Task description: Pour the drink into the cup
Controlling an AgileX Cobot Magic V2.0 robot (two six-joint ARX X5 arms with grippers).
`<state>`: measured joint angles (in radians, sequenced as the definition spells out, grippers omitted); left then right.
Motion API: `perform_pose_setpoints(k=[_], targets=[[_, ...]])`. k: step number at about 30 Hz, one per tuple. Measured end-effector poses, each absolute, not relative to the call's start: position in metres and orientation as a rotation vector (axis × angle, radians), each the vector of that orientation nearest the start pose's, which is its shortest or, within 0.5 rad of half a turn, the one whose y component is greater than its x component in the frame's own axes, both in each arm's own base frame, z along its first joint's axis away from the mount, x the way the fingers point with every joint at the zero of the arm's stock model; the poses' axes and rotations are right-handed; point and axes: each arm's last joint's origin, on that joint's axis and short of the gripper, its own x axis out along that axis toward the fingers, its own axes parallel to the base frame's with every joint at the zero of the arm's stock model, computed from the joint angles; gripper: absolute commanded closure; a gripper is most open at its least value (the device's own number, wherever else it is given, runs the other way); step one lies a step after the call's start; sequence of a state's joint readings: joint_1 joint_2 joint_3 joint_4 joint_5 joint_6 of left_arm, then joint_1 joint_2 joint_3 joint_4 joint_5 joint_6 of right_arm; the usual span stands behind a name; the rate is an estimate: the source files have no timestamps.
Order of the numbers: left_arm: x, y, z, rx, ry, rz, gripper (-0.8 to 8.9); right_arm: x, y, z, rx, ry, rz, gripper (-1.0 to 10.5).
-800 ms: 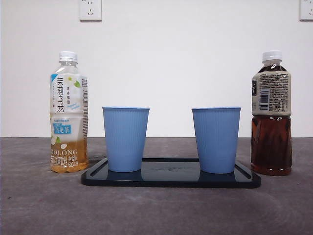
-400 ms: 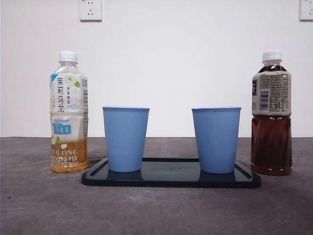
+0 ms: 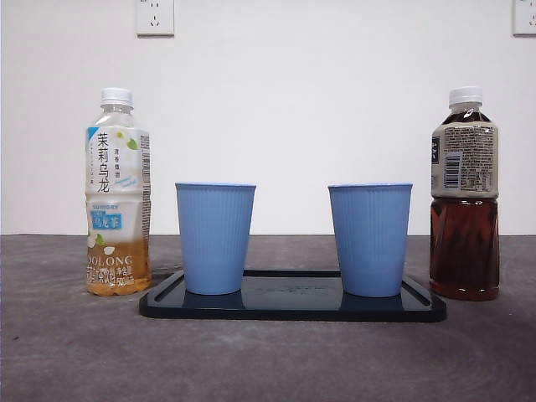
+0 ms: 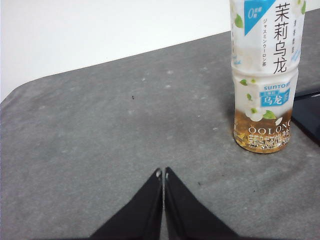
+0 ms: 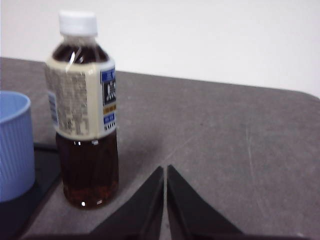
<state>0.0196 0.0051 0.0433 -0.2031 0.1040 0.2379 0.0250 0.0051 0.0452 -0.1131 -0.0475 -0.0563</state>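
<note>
Two blue cups [image 3: 215,238] [image 3: 369,239] stood on a tray [image 3: 293,306], flanked by capped bottles of oolong [image 3: 117,194] and dark tea [image 3: 466,197], set for pouring; left gripper [image 4: 163,173] and right gripper [image 5: 164,170] waited nearby, jaws pressed together, holding nothing.

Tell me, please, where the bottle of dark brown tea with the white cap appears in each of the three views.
Front view: the dark brown tea bottle with the white cap stands at the far right, beside the black tray.
Left wrist view: not in it.
Right wrist view: it stands left of centre, ahead of the right claw.
Shared landmark: the blue ribbed cup next to it.
</note>
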Motion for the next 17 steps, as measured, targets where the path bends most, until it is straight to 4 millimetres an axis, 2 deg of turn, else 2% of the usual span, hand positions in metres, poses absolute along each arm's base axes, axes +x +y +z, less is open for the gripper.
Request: perform_pose_setpoints(k=[5, 17], targets=[[0.094, -0.001, 0.158, 0.227, 0.154, -0.103, 8.07, 0.096, 0.004, 0.153, -0.054, 0.146, 0.077, 9.4], [0.094, -0.001, 0.158, 0.227, 0.154, -0.103, 8.07, 0.096, 0.004, 0.153, -0.053, 0.152, 0.077, 9.4]])
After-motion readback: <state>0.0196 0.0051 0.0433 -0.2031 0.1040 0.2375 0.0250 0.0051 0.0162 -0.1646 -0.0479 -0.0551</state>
